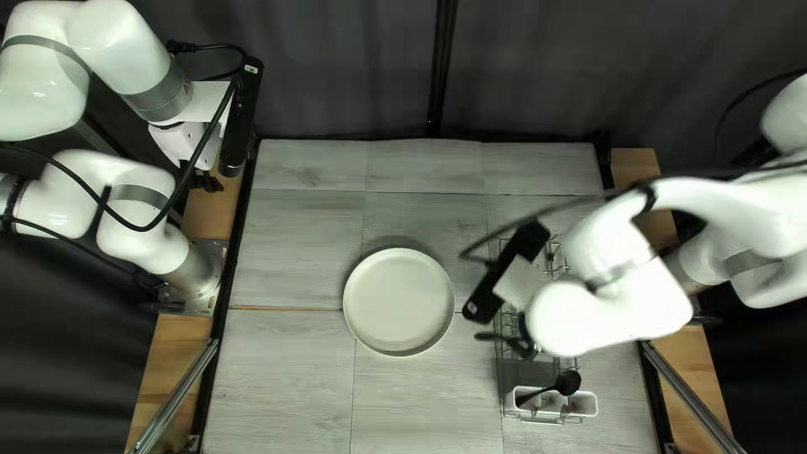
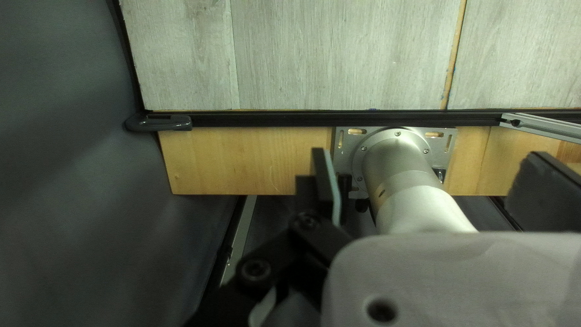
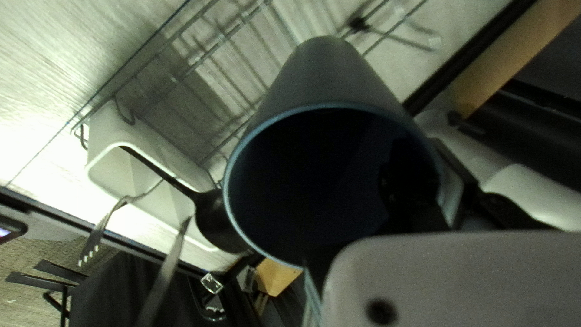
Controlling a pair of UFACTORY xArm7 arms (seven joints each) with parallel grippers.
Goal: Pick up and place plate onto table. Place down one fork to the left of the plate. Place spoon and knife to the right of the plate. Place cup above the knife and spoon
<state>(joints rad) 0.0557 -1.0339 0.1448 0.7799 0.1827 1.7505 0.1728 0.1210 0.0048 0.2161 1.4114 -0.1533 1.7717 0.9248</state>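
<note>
My right pincer (image 1: 514, 340) hugs the cup (image 3: 327, 79) from two sides. The wire rack (image 3: 196, 59) is under me. A black spoon (image 3: 213, 225) leans in the white bin (image 3: 148, 136) near my cup. Past my pincer, apart, table (image 1: 277, 370) shows all around the plate's (image 1: 398, 301) edge.

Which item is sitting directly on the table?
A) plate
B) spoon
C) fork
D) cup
A: the plate lies flat on the table, while the fork and black spoon lean in the white holder and the right hand grips the cup.
</note>
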